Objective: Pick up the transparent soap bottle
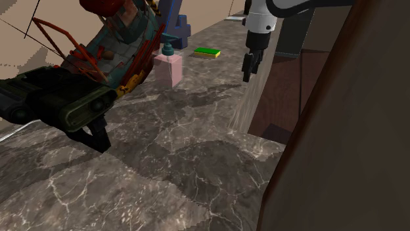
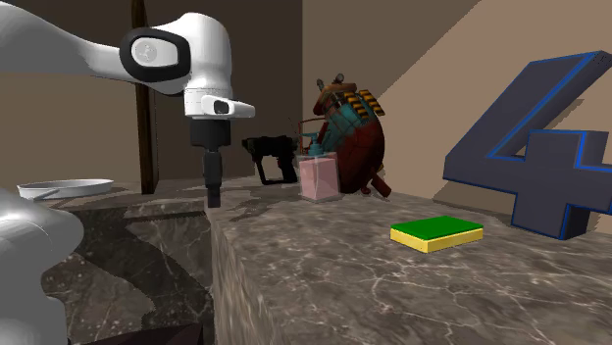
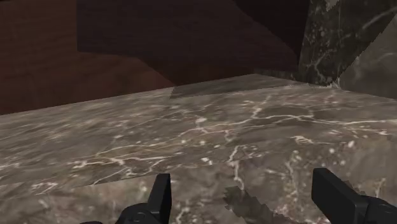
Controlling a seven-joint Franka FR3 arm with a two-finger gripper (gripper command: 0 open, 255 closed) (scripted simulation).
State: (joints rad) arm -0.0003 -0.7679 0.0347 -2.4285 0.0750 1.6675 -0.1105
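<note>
The soap bottle (image 1: 169, 69) is a pale pink, see-through block with a teal pump; it stands upright at the back of the marble counter (image 1: 184, 164). In the second exterior view the bottle (image 2: 320, 179) stands in front of a red and teal toy. My black gripper (image 1: 247, 77) hangs fingers-down over the counter's edge, well off to the shoulder view's right of the bottle and apart from it. The gripper (image 2: 213, 200) is left of the bottle in the second exterior view. In the wrist view the gripper (image 3: 242, 181) is open over bare marble, holding nothing.
A green and yellow sponge (image 1: 207, 52) lies between bottle and gripper, farther back. A big blue figure 4 (image 2: 549, 147), a red and teal toy (image 2: 348, 132) and a black tool (image 2: 270, 157) crowd around the bottle. A white plate (image 2: 64, 186) sits on the marble counter.
</note>
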